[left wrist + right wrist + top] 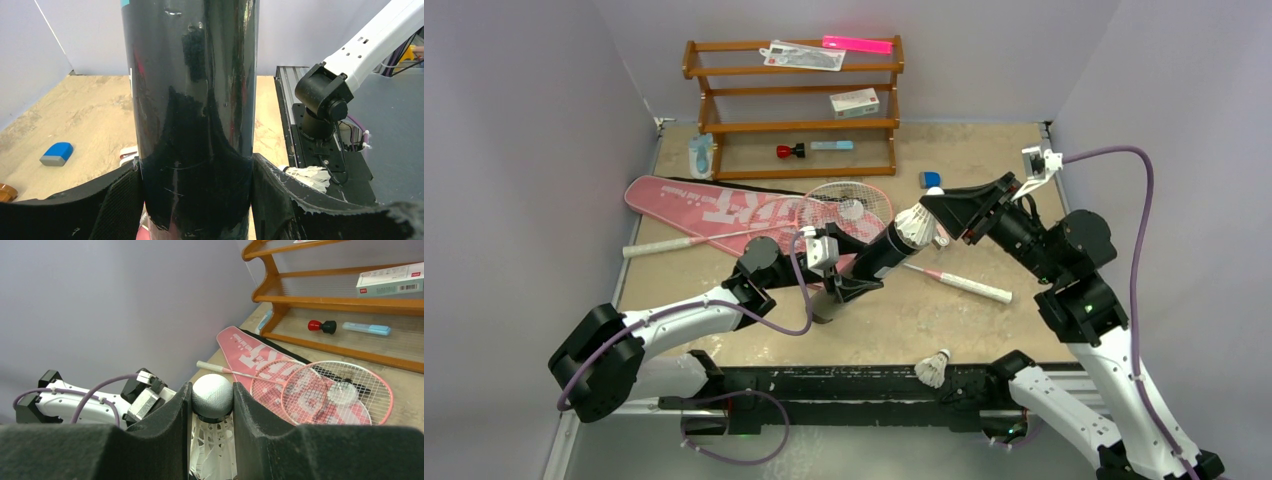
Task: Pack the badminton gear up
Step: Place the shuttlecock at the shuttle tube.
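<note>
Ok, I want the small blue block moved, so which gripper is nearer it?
Right. The right gripper, holding a shuttlecock, sits just on the near side of the blue block; the left gripper, clamping the black tube, is farther off, nearer the robot and leftward.

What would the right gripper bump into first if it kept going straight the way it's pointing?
Probably the black tube, which the left gripper holds tilted. The shuttlecock in the right gripper would reach the tube's open end first. How close they are is hard to judge.
</note>
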`<state>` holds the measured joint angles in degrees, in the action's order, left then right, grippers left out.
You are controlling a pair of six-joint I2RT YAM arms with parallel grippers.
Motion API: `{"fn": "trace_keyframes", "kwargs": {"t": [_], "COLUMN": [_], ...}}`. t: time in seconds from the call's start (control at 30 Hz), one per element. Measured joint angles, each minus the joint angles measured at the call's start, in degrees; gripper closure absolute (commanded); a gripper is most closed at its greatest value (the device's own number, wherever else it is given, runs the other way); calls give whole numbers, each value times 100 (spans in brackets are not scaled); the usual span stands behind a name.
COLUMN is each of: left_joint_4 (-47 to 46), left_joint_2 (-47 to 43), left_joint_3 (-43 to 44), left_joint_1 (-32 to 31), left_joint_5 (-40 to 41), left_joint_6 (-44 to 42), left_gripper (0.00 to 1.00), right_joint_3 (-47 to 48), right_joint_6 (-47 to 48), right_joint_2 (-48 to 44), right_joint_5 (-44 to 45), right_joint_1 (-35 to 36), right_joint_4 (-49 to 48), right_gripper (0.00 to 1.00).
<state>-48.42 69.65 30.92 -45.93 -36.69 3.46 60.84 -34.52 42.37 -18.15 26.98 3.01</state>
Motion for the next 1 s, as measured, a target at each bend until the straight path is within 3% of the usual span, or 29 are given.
{"fn": "trace_keyframes", "kwargs": {"t": [1.0], "left_joint_4": [13], "left_joint_2": [26], "left_joint_3": [0], "left_joint_1": [-2], "left_joint_5": [122], "left_joint_6": [22], "left_gripper": [55], "right_joint_3": [79], "right_joint_6": [-162], "right_joint_2": [-7], "right_joint_5": [33], "right_joint_1": [0], "right_joint_4": [146], "right_gripper": [100]}}
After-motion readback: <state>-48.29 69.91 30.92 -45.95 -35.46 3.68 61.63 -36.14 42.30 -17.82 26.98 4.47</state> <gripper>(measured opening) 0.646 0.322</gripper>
